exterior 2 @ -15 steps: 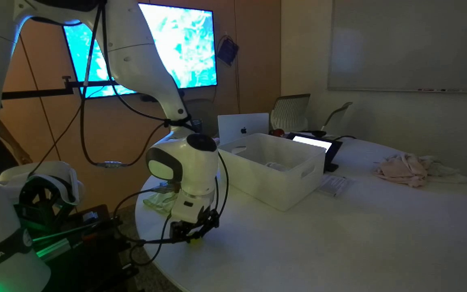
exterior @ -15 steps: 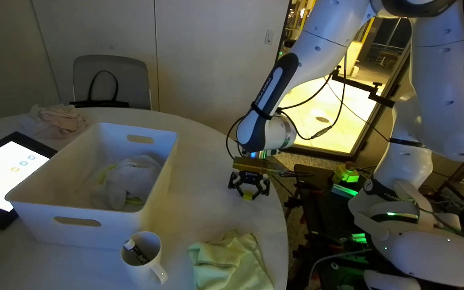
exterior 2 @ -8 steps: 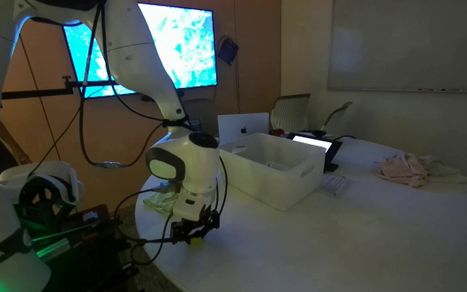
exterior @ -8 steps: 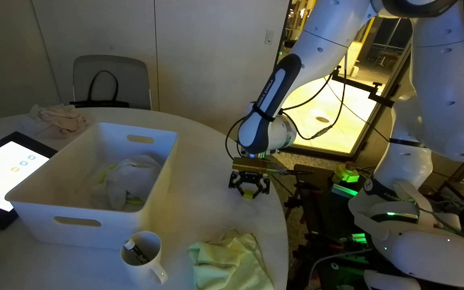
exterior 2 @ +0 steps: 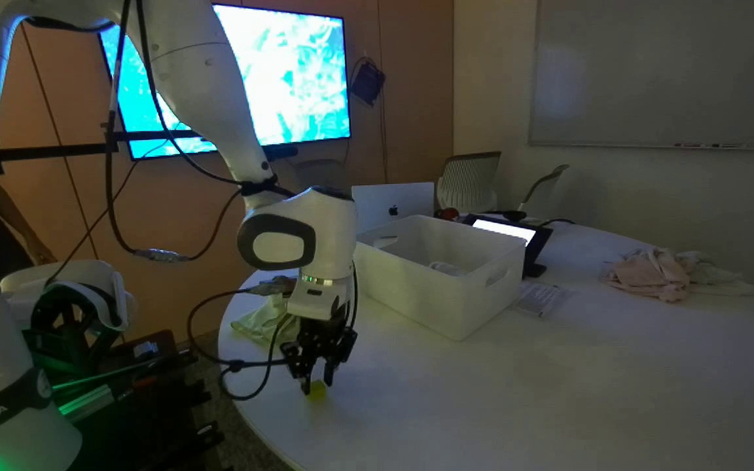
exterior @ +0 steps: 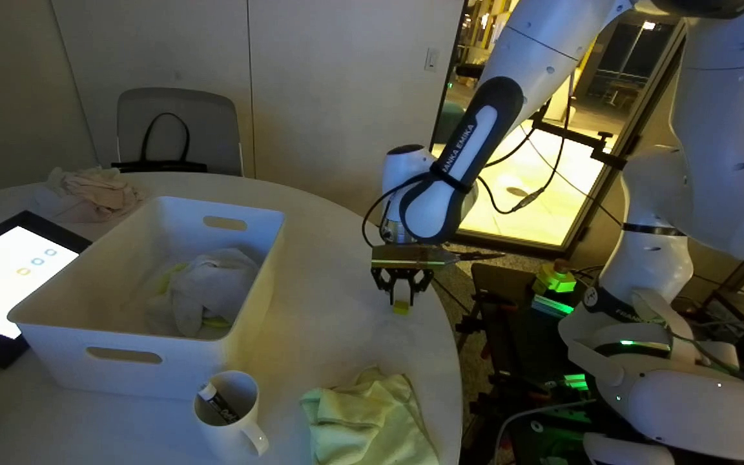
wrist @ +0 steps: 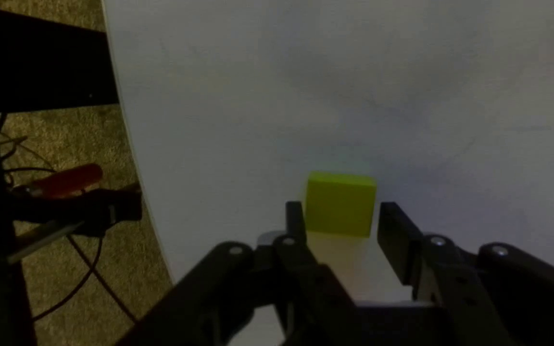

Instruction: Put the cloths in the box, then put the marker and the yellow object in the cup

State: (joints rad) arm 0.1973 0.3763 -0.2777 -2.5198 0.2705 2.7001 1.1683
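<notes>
White, the cup [exterior: 220,444] is seen at the bottom of the frame, left of centre, in an exterior view; inside it the marker [exterior: 220,405] is tilted, white end near the rim. Just to the right, the pale yellow-green cloth [exterior: 369,423] is rumpled on the table [exterior: 320,323]. Behind the cup the box [exterior: 185,368] is placed across the left half; in it the white-grey cloth [exterior: 217,284] is bunched, and by it the bright yellow-green cloth [exterior: 215,321] is partly covered. Right of centre, the yellow block [wrist: 339,206] is straddled by the gripper [exterior: 402,298], whose fingers are held apart; in the wrist view a strip of table is shown between block and finger. At the upper left, beyond the box, a beige-pink fabric heap [exterior: 101,192] is seen, and farther off a black bag [exterior: 165,167] on a grey chair [exterior: 210,123].
</notes>
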